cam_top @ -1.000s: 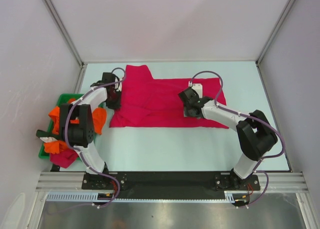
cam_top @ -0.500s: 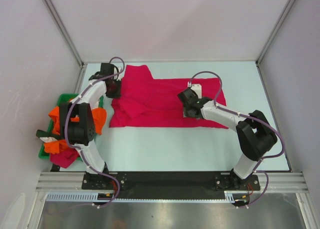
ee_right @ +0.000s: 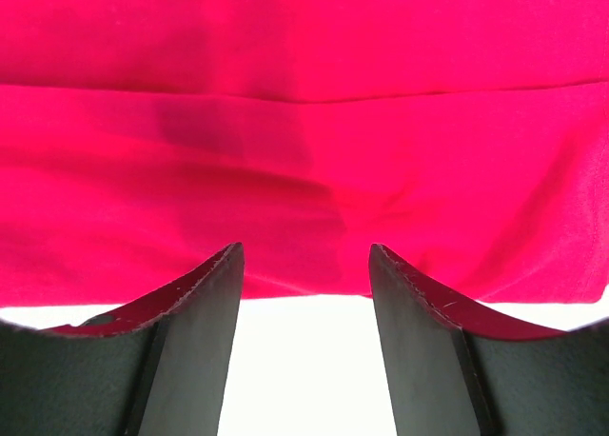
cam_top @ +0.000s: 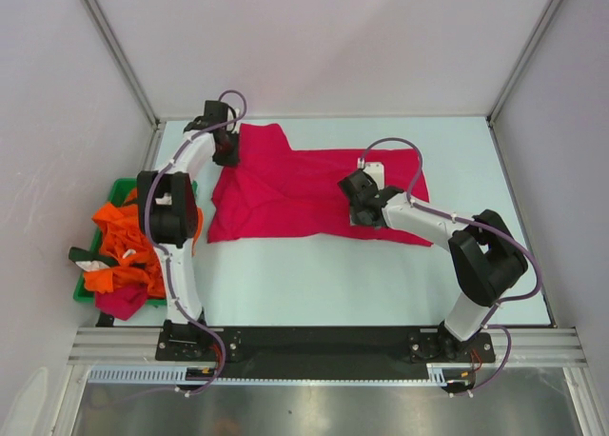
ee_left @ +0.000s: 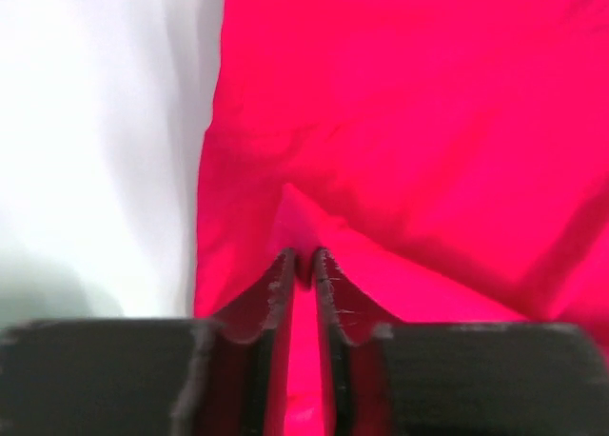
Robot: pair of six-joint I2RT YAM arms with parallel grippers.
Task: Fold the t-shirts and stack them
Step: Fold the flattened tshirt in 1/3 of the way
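The pink shirt [cam_top: 304,193] lay spread on the bench [cam_top: 333,274]. The left jaws were pinched almost shut on a small ridge of its cloth, with bare bench just to their left. The right jaws stood open and empty, the shirt's edge just ahead of their tips. For a clean fold, the left pinch likely needed a deeper bite than that thin tuck, and the right jaws should close on the edge before any lift. Orange shirts [cam_top: 124,241] sat in the tray [cam_top: 119,183], well apart from both.
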